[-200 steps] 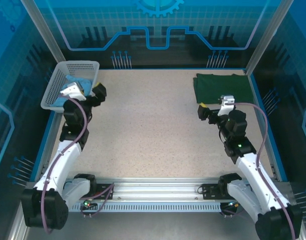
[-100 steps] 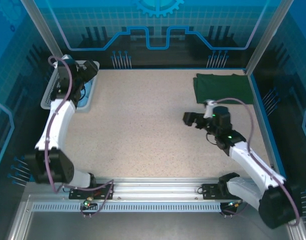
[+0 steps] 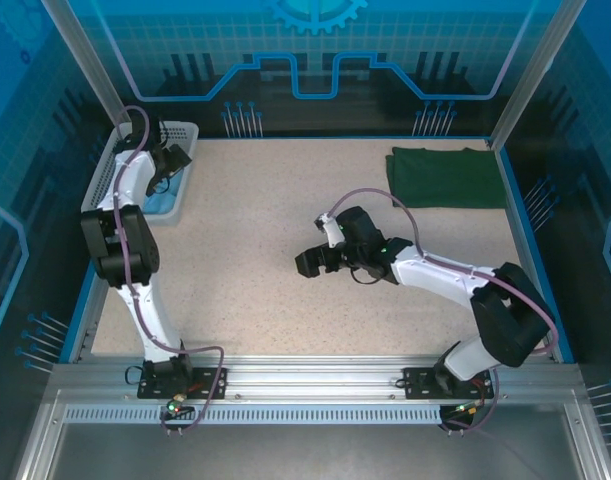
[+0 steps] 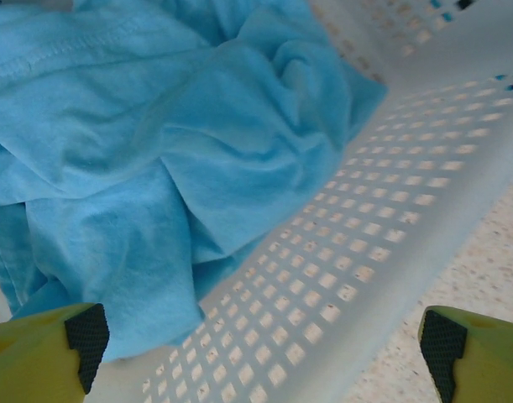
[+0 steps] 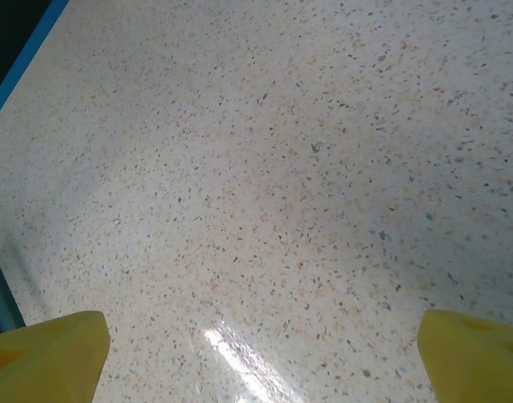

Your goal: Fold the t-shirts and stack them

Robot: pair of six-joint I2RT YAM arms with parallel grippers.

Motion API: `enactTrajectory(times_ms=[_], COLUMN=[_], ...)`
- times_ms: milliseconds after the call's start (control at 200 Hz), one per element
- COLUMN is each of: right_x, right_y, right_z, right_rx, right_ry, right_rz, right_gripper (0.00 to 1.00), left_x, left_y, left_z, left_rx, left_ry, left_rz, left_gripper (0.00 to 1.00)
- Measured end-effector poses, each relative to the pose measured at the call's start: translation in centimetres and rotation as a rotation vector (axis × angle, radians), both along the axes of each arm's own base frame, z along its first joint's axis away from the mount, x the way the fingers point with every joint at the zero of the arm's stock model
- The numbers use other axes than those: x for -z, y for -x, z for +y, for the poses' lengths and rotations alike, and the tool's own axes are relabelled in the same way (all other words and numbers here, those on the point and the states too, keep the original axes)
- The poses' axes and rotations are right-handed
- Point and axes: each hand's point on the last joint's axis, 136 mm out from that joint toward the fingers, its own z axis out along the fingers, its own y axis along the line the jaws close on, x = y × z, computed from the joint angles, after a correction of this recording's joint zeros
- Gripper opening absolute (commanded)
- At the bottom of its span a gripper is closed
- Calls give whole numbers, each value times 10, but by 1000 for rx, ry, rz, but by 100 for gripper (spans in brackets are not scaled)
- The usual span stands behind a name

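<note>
At the upper left, the left gripper (image 4: pixel 264 344) hung with fingers wide apart over the crumpled sky-blue t-shirt (image 4: pixel 138 143) in the white mesh basket (image 4: pixel 390 193), while the right gripper (image 3: pixel 310 262), likewise spread and empty, hovered mid-frame over the speckled table (image 5: pixel 281 168), the folded dark green t-shirt (image 3: pixel 445 178) lying upper right.

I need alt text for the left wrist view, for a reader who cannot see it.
A crumpled sky-blue t-shirt lies inside a white mesh basket, seen from close up. The left pincer is open and holds nothing, its yellow fingertips at the bottom corners. Speckled table shows at the lower right.
</note>
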Motion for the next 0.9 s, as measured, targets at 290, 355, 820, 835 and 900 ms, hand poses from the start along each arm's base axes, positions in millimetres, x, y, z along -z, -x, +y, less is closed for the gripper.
enactTrajectory(times_ms=[290, 355, 820, 835, 900], right_x=[0, -1, 3, 3, 4], right_y=[3, 4, 2, 2, 2], right_z=[5, 6, 6, 6, 6], right_rx=[-33, -42, -59, -59, -62], right_ry=[-28, -37, -61, -62, -64], right_rz=[24, 29, 61, 62, 65], right_gripper=[96, 96, 96, 96, 96], left_x=[27, 29, 70, 73, 81], left_y=[-27, -29, -18, -16, -12], left_z=[12, 14, 30, 31, 32], left_rx=[1, 1, -192, -198, -227], left_ry=[2, -2, 42, 41, 49], left_rz=[52, 51, 56, 62, 70], left_gripper=[88, 85, 70, 70, 66])
